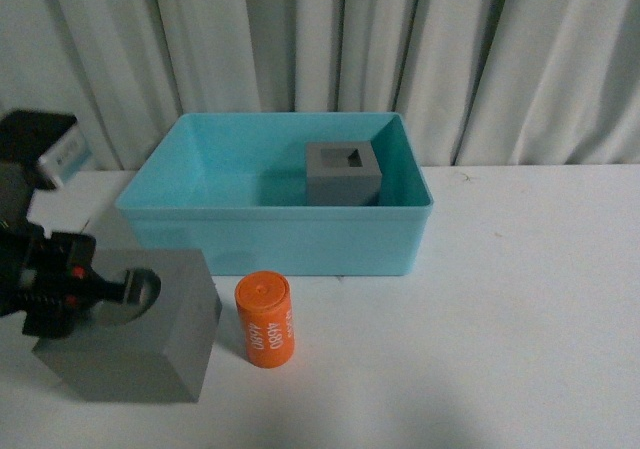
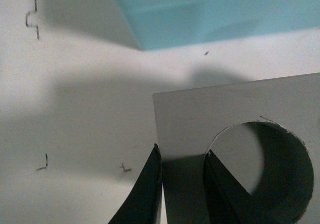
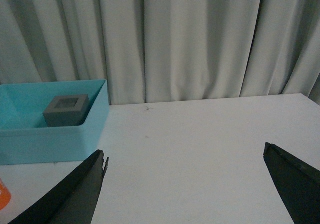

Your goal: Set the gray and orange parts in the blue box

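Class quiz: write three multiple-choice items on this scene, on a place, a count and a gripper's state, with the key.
1. Where is the gray cube with the square recess? A inside the blue box; B behind it; C held by an arm.
2. How many parts are inside the box? A none; B one; C three.
3. The right gripper is: A shut on a part; B shut, empty; C open, empty.
Key: 1 A, box walls surround it. 2 B, the round-recess cube and orange cylinder are outside. 3 C, its fingers spread wide around nothing.
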`<state>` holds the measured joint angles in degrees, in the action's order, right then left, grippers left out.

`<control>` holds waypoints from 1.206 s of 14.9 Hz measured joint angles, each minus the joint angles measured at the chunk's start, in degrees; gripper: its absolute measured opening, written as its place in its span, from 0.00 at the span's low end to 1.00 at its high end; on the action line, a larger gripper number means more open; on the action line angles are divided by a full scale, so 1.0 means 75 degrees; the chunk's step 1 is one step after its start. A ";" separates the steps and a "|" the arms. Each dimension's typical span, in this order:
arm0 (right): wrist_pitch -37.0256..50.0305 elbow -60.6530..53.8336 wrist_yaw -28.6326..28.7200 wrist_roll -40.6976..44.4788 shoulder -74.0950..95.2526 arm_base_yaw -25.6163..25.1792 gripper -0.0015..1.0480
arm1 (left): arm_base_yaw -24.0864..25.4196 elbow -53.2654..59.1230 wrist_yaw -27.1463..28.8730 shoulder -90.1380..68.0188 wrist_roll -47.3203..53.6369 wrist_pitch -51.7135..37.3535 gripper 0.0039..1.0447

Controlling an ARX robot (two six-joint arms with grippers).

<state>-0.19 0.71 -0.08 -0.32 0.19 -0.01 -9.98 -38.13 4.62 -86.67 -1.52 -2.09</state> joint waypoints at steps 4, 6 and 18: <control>0.0000 0.0000 0.0000 0.0000 0.0000 0.0000 0.94 | -0.0294 -0.2098 -0.0114 0.1311 -0.0484 0.0437 0.17; 0.0000 0.0000 0.0000 0.0000 0.0000 0.0000 0.94 | -0.0729 -0.3226 0.0382 -0.0006 -0.0402 0.0219 0.16; 0.0000 0.0000 0.0000 0.0000 0.0000 0.0000 0.94 | -0.0402 -0.5018 0.1638 -0.4127 0.0848 -0.0705 0.16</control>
<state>-0.19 0.71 -0.08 -0.32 0.19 -0.01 -12.99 -75.77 16.91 -117.62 4.84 -7.38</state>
